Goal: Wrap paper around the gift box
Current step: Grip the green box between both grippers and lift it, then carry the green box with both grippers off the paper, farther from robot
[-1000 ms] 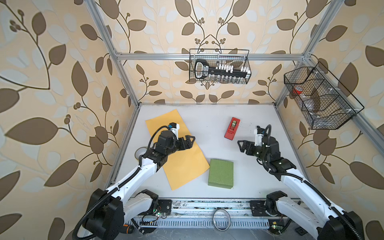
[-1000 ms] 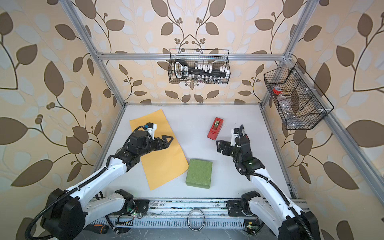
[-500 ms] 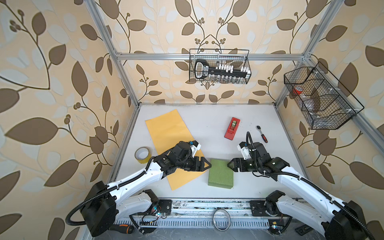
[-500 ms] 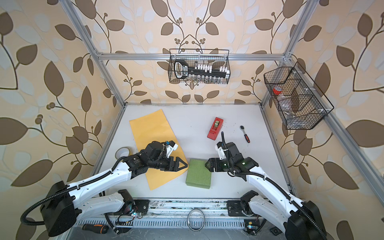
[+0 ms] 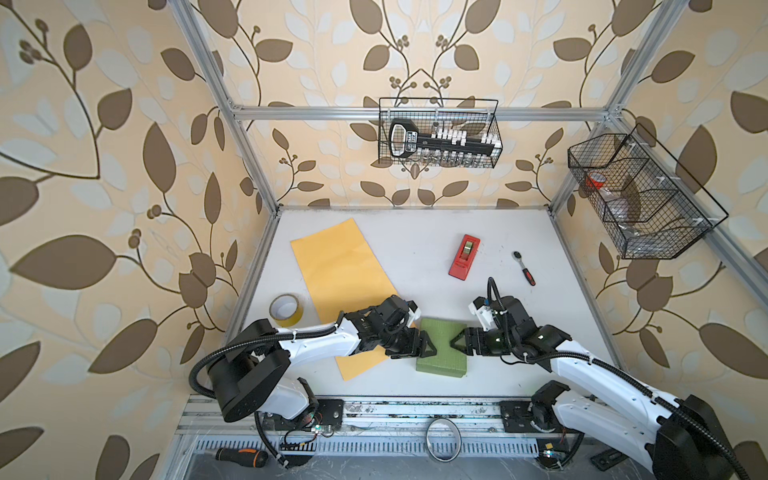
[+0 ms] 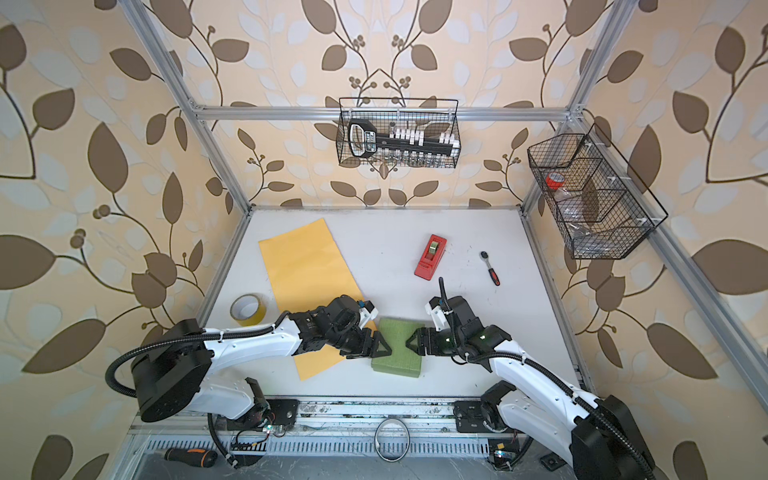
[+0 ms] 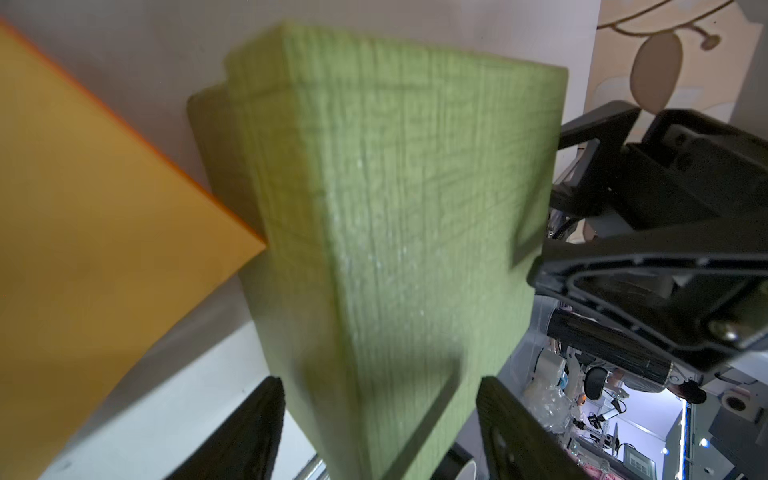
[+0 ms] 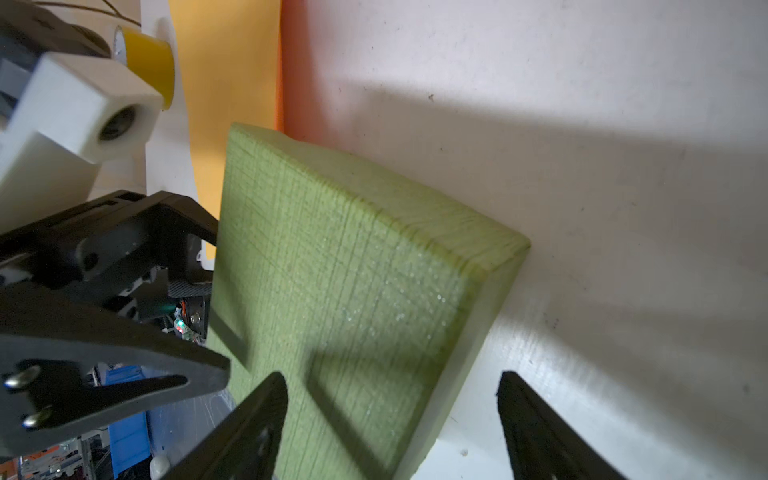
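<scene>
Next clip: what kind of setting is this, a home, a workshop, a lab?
Most likely a lab robot cell dressed to look homely: an aluminium frame lined with leaf wallpaper encloses a table, two robot arms are mounted on a rail, and a wire basket holds tools.

Bench [image 5: 415,232]: white, lower centre.
Paper [image 5: 340,270]: flat, centre left.
Gift box [image 5: 441,349]: below centre, beside paper.
Tape dispenser [image 5: 464,256], ratchet [image 5: 524,268]: centre right.
Tape roll [image 5: 285,310]: left edge.

One gift box [image 5: 442,345], one paper [image 5: 340,266], two baskets [image 5: 496,133] [image 5: 648,243], probably one ratchet [image 5: 524,268].
</scene>
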